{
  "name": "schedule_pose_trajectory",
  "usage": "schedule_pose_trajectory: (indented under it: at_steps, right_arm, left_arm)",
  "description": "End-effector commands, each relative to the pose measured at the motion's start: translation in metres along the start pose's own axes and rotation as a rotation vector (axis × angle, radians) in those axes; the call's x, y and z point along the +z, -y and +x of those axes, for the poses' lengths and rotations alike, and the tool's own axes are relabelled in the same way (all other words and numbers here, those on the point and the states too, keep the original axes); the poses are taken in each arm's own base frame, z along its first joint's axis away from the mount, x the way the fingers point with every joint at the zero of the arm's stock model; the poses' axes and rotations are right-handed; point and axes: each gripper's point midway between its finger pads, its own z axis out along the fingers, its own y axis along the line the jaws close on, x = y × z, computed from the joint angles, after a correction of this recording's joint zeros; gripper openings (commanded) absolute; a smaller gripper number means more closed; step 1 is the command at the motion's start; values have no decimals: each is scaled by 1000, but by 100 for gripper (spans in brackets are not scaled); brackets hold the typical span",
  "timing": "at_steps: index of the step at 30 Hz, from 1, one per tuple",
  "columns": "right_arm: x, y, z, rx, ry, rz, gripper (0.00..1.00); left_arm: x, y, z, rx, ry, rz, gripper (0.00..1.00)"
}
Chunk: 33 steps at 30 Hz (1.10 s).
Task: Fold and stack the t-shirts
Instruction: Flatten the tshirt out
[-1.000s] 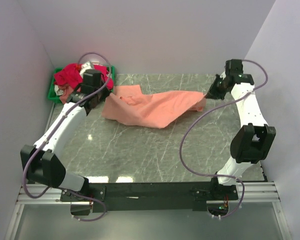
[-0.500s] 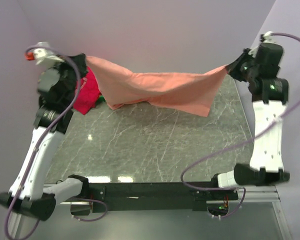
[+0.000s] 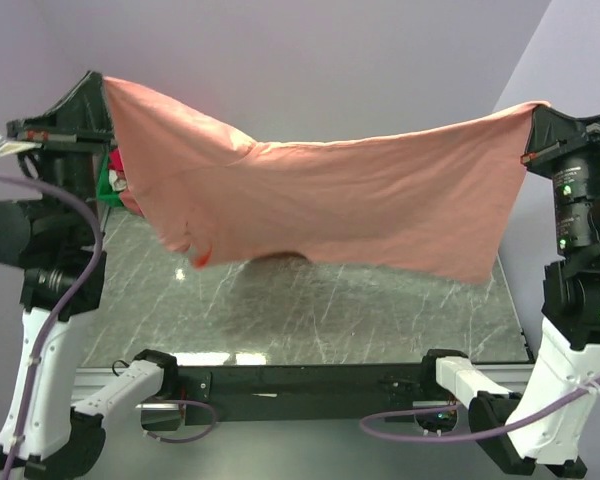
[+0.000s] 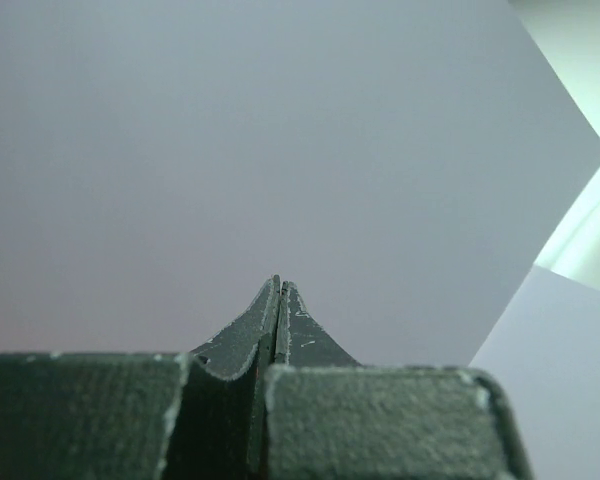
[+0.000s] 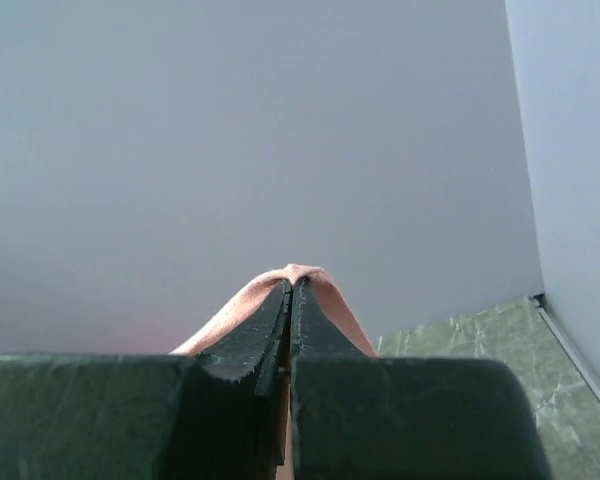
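Observation:
The salmon-peach t-shirt [image 3: 340, 205] hangs stretched high in the air between both grippers, its lower edge sagging above the table. My left gripper [image 3: 102, 82] is shut on its left corner; in the left wrist view the gripper [image 4: 279, 285] shows closed jaws and no cloth. My right gripper [image 3: 532, 108] is shut on the right corner, and a fold of the shirt [image 5: 300, 272] pokes out over its tip [image 5: 291, 285]. A bit of crimson-pink shirt [image 3: 117, 165] shows behind the raised cloth at the left.
The marble table [image 3: 310, 310] lies below the hanging shirt. A green bin [image 3: 104, 184] sits at the back left, mostly hidden by the shirt and the left arm. Purple walls close in the left, back and right sides.
Both arms rose much higher and toward the camera, lifting the salmon-peach shirt off the table and spreading it wide. It now covers most of the bin and the crimson-pink shirts.

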Motion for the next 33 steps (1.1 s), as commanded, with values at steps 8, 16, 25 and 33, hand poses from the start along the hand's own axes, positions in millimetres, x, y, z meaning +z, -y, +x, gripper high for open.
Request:
schedule_pose_trajectory:
  at_steps: [8,16,25,33]
  right_arm:
    - [87,55,99,-46,-204,171,0]
    - [125,61,111,-45,-243,191,0]
    - [100,50,64,-44,-123,191,0]
    - [32,46,-5,-37,83,230,0]
  left_arm:
    - [78,-2,122,-7,-197,131,1]
    - [115,1,152,25,-234,169,1]
    - [102,30,94,11,-130,227,1]
    - [52,58,17,57,-22,284,1]
